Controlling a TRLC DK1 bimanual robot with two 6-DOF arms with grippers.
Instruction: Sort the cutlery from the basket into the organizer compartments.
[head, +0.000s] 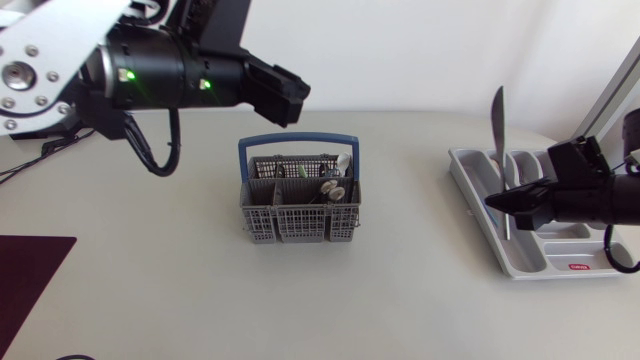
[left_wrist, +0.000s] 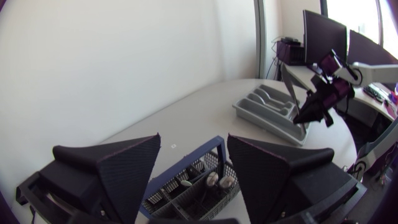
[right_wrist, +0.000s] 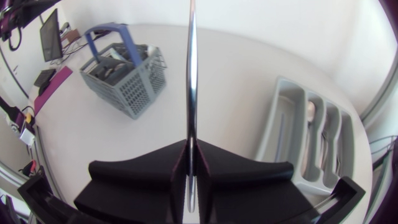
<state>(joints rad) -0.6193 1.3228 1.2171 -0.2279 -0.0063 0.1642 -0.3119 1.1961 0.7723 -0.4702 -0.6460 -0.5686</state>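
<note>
Pale, matte bench (head: 150, 280) with two arms and the sorting set. A dark red mat (head: 30, 290) lies at the bench's near left corner, well apart from both end effectors.

Left end effector (left_wrist: 194, 143): fingers (left_wrist: 124, 168) spread wide, with nothing between them. It hangs above the bench. The basket (left_wrist: 186, 193) sits below it and just ahead. In the head view the same end effector (head: 275, 95) is above the blue handle of the basket (head: 300, 215).

Basket: grey mesh, upright on the bench, divided into cells. Several pieces of cutlery (head: 335, 190) stand in the cells on the side towards the right end effector, their rounded ends up.

Right end effector (right_wrist: 191, 146): shut on a knife (right_wrist: 191, 74), gripped at its lower part from two sides. The blade stands straight out ahead of the fingers and is seen edge-on in the right wrist view. In the head view this end effector (head: 497, 200) is over the basket-side edge of the organizer (head: 470, 175), and the knife (head: 498, 125) rises from it.

Organizer: a grey tray of long parallel compartments, flat on the bench, directly beneath and beside the right end effector. It lies well apart from the basket (right_wrist: 127, 78), with bare bench between them. The left wrist view shows the organizer (left_wrist: 267, 109) far ahead of the left end effector, beyond the basket.
</note>
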